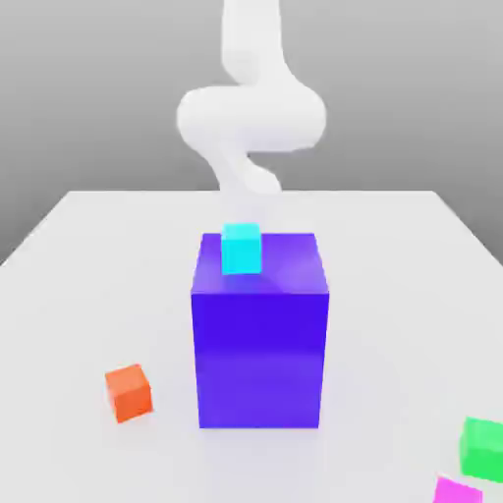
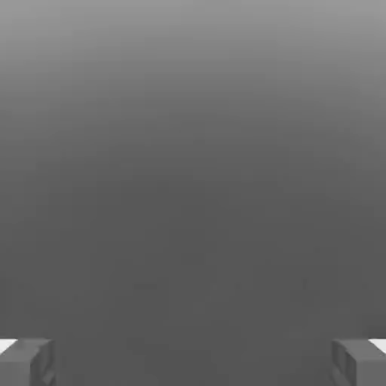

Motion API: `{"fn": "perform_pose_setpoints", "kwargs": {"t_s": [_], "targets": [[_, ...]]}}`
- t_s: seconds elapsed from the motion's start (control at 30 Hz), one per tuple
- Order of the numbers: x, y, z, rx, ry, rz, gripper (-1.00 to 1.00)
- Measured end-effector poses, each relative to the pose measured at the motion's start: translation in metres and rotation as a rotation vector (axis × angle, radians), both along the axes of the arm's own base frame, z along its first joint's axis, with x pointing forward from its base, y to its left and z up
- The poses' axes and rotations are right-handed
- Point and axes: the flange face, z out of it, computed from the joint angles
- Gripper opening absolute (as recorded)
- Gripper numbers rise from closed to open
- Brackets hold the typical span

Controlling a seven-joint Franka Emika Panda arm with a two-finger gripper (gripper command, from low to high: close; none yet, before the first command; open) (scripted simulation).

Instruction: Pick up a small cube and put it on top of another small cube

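Observation:
A small cyan cube rests on the top face of a tall blue block, left of its middle. A small orange cube lies on the white table toward the exterior view's left, beside the block. A small green cube and a small magenta cube lie at the front on the exterior view's right. My white arm rises behind the blue block. In the hand view my gripper is open, its grey fingertips far apart with nothing between them, facing plain grey background.
The tall blue block stands in the middle of the white table and hides what is right behind it. The table's far edge runs behind the arm's base.

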Motion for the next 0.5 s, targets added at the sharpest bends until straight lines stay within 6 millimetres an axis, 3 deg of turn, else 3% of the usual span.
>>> {"fn": "perform_pose_setpoints", "kwargs": {"t_s": [0.27, 0.5], "targets": [[0.09, 0.048, -0.098, -0.099, 0.18, 0.248, 0.0], [0.141, 0.099, -0.203, -0.189, 0.326, 0.466, 0.0]]}}
